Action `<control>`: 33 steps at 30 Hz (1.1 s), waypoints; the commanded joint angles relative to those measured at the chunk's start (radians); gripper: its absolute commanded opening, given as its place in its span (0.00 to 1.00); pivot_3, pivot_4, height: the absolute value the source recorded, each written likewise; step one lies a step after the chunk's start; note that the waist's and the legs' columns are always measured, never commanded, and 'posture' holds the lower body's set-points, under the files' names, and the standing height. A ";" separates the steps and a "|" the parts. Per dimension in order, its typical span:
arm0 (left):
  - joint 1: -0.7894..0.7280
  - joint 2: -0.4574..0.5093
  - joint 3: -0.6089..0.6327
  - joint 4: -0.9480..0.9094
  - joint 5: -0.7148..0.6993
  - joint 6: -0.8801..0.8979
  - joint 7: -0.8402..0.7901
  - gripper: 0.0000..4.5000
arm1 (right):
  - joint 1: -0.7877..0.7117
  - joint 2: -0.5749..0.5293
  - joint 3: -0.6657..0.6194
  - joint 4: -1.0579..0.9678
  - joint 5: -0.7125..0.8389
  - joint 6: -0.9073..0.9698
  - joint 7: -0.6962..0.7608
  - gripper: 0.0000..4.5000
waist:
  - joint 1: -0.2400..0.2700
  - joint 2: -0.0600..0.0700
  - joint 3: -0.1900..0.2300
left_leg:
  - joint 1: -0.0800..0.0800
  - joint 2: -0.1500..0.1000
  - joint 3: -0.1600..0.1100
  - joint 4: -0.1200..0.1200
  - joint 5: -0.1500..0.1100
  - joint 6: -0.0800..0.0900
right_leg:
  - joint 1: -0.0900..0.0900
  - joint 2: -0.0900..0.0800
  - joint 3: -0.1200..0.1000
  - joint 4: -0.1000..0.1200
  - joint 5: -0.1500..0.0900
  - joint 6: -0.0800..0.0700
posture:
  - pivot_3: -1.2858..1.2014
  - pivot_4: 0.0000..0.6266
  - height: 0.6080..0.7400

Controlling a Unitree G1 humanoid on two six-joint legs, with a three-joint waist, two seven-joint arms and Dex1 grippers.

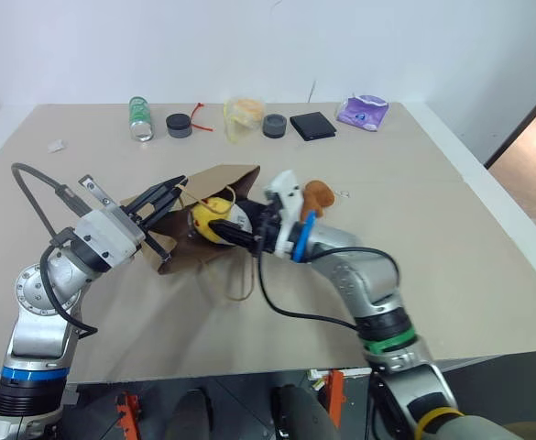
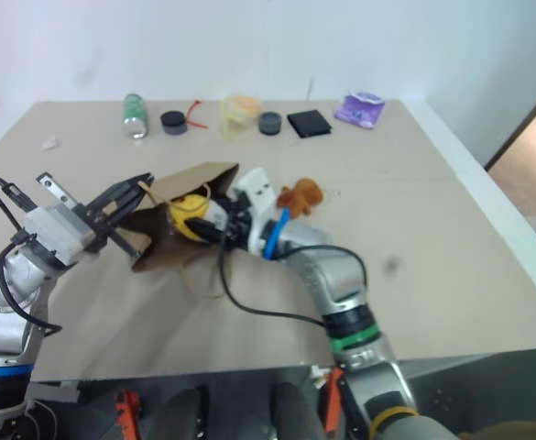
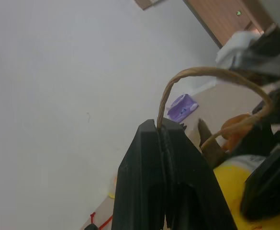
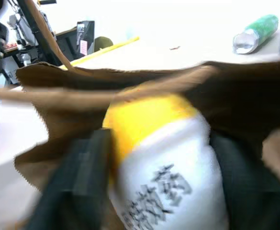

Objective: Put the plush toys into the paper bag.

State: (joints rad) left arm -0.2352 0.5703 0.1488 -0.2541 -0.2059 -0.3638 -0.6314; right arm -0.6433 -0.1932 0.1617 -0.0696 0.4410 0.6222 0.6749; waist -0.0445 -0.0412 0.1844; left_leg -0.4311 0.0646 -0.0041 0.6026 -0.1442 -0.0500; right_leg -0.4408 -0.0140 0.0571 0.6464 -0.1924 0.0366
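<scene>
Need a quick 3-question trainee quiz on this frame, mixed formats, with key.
1. True or false: the brown plush bear is already inside the paper bag.
2. What is the left end effector shut on? A) the bag's twisted-paper handle B) the green bottle C) the purple packet
3. Fill in: the yellow chick sits at the bag's ____, between the fingers of the right end effector.

Key: 1 false, the bear lies on the table beside the right wrist. 2 A. 3 mouth.
</scene>
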 commanded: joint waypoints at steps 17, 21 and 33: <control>-0.015 -0.004 0.031 -0.006 -0.007 -0.008 0.015 0.00 | -0.271 -0.160 -0.145 0.593 -0.204 -0.208 -0.207 1.00 | -0.004 0.000 0.000 | 0.001 0.001 0.001 0.001 0.000 0.001 | 0.000 0.003 0.002 0.000 0.002 -0.002 | 0.52 0.24 1.00; -0.022 -0.002 0.034 -0.002 -0.006 -0.007 0.017 0.00 | -0.330 -0.133 -0.140 0.796 -0.269 -0.262 -0.243 1.00 | -0.003 0.000 0.000 | 0.001 0.001 0.001 -0.001 0.000 0.001 | -0.001 0.003 0.004 0.000 0.000 -0.002 | 0.52 0.24 1.00; -0.022 -0.001 0.029 -0.007 -0.004 -0.008 0.019 0.00 | -0.378 -0.089 -0.172 0.971 -0.317 -0.353 -0.257 0.40 | -0.006 0.001 0.000 | 0.002 0.001 0.001 0.001 -0.003 0.006 | 0.000 0.005 0.007 0.000 0.001 0.000 | 0.52 0.24 1.00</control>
State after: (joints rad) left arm -0.2482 0.5638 0.1630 -0.2433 -0.2045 -0.3643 -0.6201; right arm -1.0072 -0.2792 0.0020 0.8943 0.1277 0.2710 0.4156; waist -0.0507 -0.0406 0.1847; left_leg -0.4295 0.0654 -0.0030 0.6036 -0.1473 -0.0435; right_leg -0.4406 -0.0089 0.0637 0.6464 -0.1913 0.0359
